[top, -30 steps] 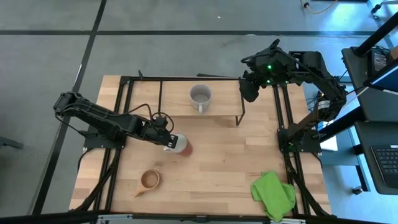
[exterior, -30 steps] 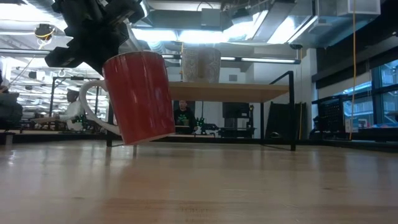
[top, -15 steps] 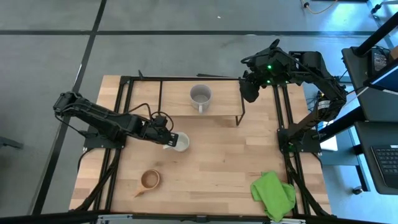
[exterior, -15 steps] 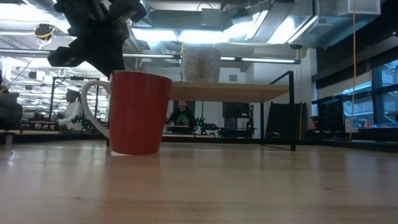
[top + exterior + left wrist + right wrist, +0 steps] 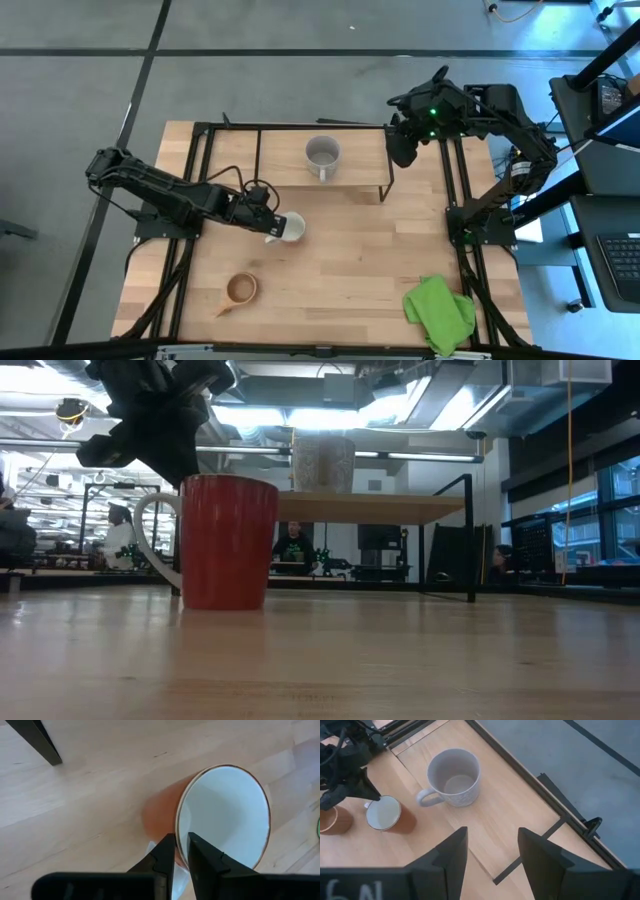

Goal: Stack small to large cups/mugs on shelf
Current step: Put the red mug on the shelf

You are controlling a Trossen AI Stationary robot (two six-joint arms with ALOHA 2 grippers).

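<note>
On the table (image 5: 350, 250), at seven o'clock from the shelf (image 5: 290, 160), the red mug (image 5: 228, 541) stands upright, mouth up, its handle toward the left gripper (image 5: 181, 851), whose fingers loosely straddle its rim. Right gripper (image 5: 402, 146): fingers apart.

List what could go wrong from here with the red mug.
1. The left gripper only loosely straddles the red mug's thin rim beside the handle; on lifting, the mug may tilt or slip out.
2. The grey mug sits mid-shelf, so placing the red mug beside it risks a knock.
3. The wooden cup stands close by on the table; a swing of the left arm could hit it.
</note>
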